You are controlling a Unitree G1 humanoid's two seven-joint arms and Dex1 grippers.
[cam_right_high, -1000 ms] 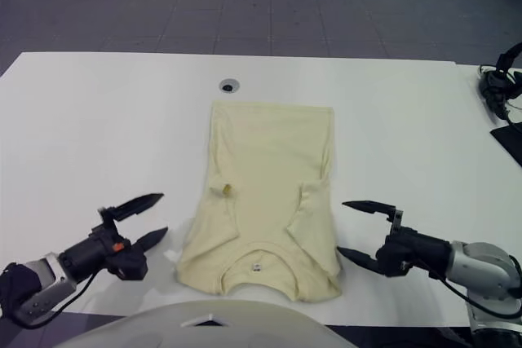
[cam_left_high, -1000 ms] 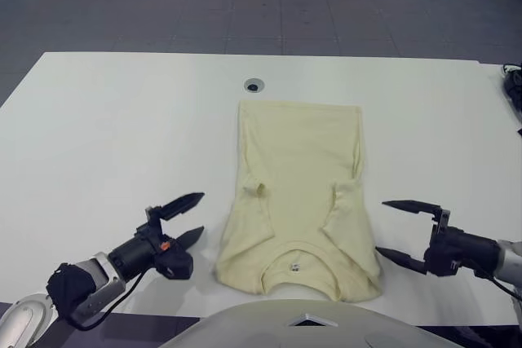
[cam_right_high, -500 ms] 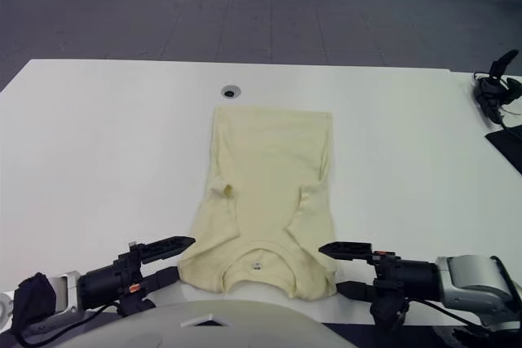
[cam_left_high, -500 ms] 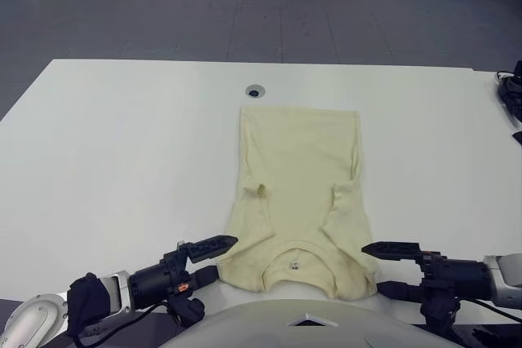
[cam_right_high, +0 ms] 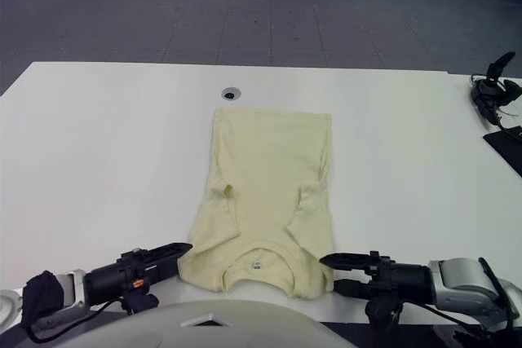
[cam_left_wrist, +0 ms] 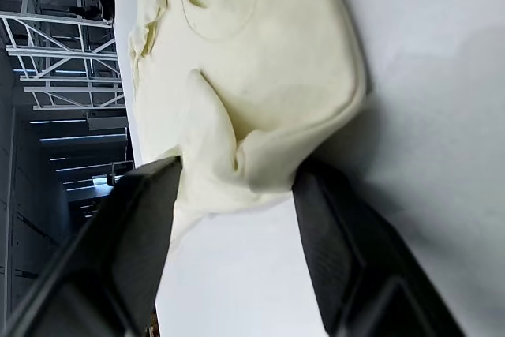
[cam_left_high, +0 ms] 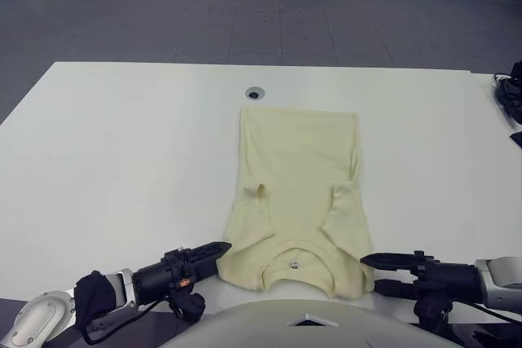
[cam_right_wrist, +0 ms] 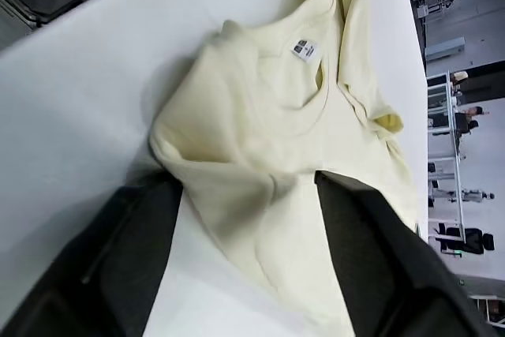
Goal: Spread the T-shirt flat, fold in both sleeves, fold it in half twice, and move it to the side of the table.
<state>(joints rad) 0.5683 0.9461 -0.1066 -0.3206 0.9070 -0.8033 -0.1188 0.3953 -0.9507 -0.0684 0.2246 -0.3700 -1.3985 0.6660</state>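
1. While the pale yellow T-shirt (cam_left_high: 298, 177) lay lengthwise at the centre of the frame on the white table (cam_left_high: 122, 144), its collar pointed toward the lower edge. Its straight hem lay toward the top, just below a small round hole (cam_left_high: 254, 94) in the tabletop.
2. Both sleeves were folded in over the body, so the cloth made a narrow strip, somewhat wider at the shoulder end. A small label (cam_left_high: 294, 265) showed inside the neckline.
3. The left gripper (cam_left_high: 214, 253) sat low at the lower left of the frame, close over the table. Its pincer was spread, and the left wrist view showed the fingers (cam_left_wrist: 134, 250) standing on either side of the shirt's shoulder corner, with cloth in the gap.
4. The right gripper (cam_left_high: 373, 272) sat at the lower right, likewise low. Its pincer was spread, one finger above the other, with the tips at the opposite shoulder corner. In the right wrist view the cloth lay between its fingers (cam_right_wrist: 126, 258).
5. Dark cables (cam_left_high: 510, 91) lay on the table at the right edge of the frame, well apart from the shirt.
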